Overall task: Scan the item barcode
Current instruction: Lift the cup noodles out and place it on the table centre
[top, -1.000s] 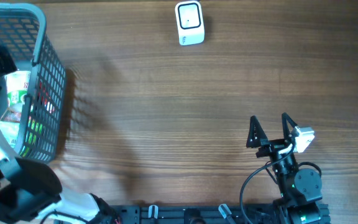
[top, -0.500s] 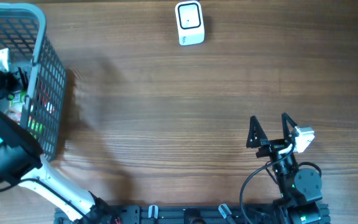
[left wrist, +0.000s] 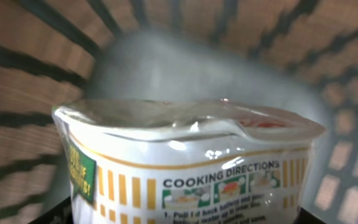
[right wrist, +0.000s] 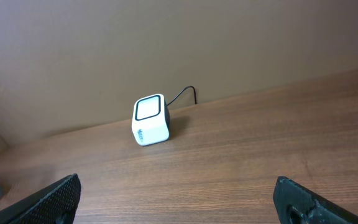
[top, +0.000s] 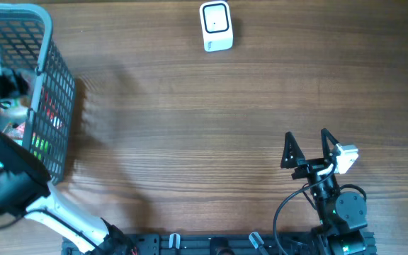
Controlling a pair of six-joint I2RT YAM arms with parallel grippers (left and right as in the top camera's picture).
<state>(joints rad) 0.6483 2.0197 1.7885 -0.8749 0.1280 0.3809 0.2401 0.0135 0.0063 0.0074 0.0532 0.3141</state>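
The item is a white noodle cup (left wrist: 191, 168) with yellow bars and a "cooking directions" panel; no barcode shows on this side. It fills the left wrist view, lying inside the grey mesh basket (top: 48, 35). My left gripper (top: 4, 85) reaches down into the basket, and its dark fingers (left wrist: 58, 214) press against both sides of the cup. The white scanner (top: 216, 26) stands at the table's far edge, also seen ahead as the scanner (right wrist: 150, 119) in the right wrist view. My right gripper (top: 308, 146) hovers open over the near right of the table, nothing between its fingers.
The basket's mesh wall (left wrist: 36, 118) surrounds the cup closely. More packaged goods (top: 32, 124) with green and red print lie in the basket. A black cable (right wrist: 185, 94) runs from the scanner to the back wall. Bare wooden tabletop (top: 190, 127) lies between basket, scanner and right arm.
My left arm has gone deeper into the basket and its jaws have closed in from wide open onto the noodle cup. The right arm has not moved.
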